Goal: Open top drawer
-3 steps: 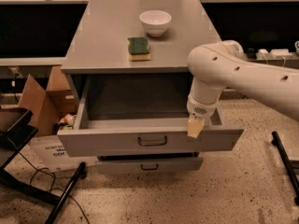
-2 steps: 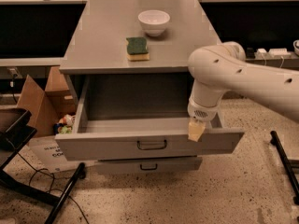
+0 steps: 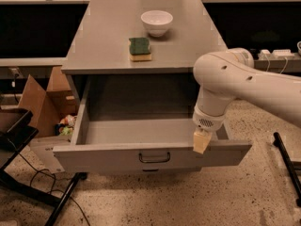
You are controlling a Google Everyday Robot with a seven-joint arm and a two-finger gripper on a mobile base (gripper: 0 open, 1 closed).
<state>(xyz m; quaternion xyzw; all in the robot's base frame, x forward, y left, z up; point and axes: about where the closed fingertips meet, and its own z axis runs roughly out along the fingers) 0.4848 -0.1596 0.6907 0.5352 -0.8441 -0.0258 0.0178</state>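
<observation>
The top drawer (image 3: 108, 158) is a wide grey metal drawer, pulled far out of the grey cabinet, its deep box bare inside. Its small dark bail handle (image 3: 154, 158) sits at the centre of the front panel. My gripper (image 3: 202, 141) hangs from the white arm at the right part of the drawer's front rim, to the right of the handle and apart from it. Only one pale fingertip shows. The lower drawers are almost wholly hidden under the open one.
A white bowl (image 3: 156, 22) and a green and yellow sponge (image 3: 140, 48) lie on the cabinet top (image 3: 103, 36). A cardboard box (image 3: 40, 102) with clutter stands at the left. A black stand (image 3: 19, 140) with legs and cables is at the lower left. A dark pole (image 3: 287, 164) is at the right.
The drawer has come out slightly further. The gripper stays at the right part of the drawer's front rim, and the drawer stays pulled out.
</observation>
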